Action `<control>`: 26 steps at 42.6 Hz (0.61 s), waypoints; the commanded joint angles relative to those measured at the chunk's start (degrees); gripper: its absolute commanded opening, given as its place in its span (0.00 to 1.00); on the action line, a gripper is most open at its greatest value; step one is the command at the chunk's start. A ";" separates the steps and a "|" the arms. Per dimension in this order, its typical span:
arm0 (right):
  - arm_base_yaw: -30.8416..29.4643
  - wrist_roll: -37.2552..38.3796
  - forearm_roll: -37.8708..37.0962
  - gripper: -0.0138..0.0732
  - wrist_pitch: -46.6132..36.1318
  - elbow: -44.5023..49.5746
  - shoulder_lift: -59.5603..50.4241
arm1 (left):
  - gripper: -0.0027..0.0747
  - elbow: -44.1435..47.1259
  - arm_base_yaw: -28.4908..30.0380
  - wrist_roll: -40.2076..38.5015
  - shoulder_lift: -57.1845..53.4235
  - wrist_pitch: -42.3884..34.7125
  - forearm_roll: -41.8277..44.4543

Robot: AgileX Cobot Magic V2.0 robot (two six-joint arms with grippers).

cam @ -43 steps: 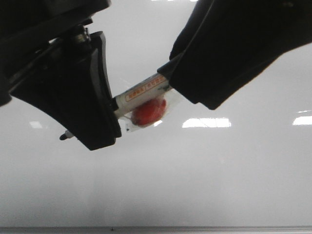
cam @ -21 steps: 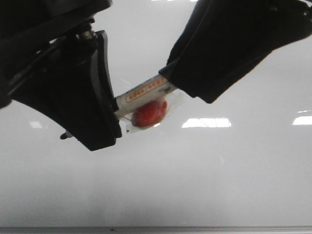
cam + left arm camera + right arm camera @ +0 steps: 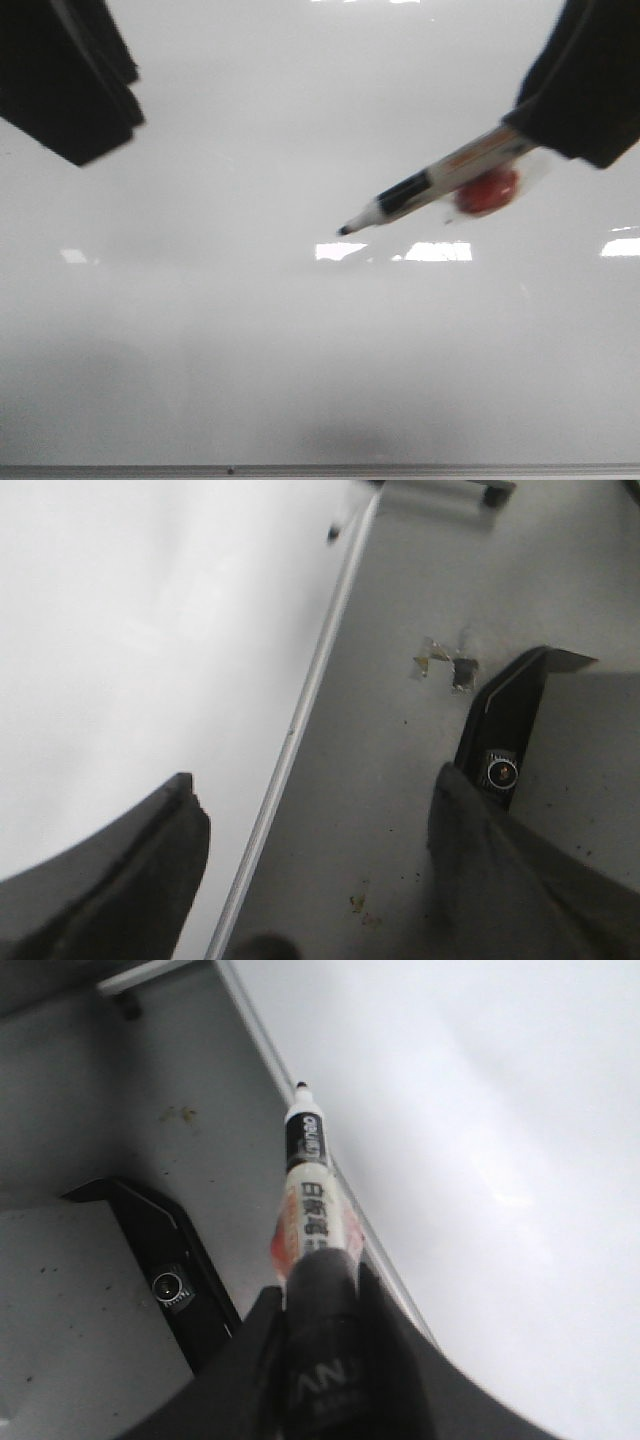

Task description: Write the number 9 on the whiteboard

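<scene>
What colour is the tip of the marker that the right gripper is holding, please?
Black. The marker tip is bare and dark, beyond a white neck and a black band; the right wrist view shows it best.

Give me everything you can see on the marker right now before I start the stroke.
The marker is a slim white pen with a black band near its front, orange-red printed labelling along the barrel and a small dark tip, uncapped. The right gripper is shut on its rear end. Something red, blurred, sits against the barrel near the grip. In the front view the marker slants down to the left, its tip in front of the whiteboard; contact cannot be judged. No ink mark shows on the board.
</scene>
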 commanded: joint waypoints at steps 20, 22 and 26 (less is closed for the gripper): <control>-22.00 -9.46 31.97 0.08 -11.86 7.70 -6.30 | 0.63 9.70 15.35 -8.40 -15.59 -10.56 -5.22; -22.00 -9.70 31.97 0.08 -12.76 6.79 -4.89 | 0.63 9.70 15.35 -8.40 -15.59 -10.56 -5.22; -22.00 -10.65 31.97 0.08 -13.86 4.35 -1.65 | 0.63 9.70 15.35 -8.40 -15.59 -10.56 -5.35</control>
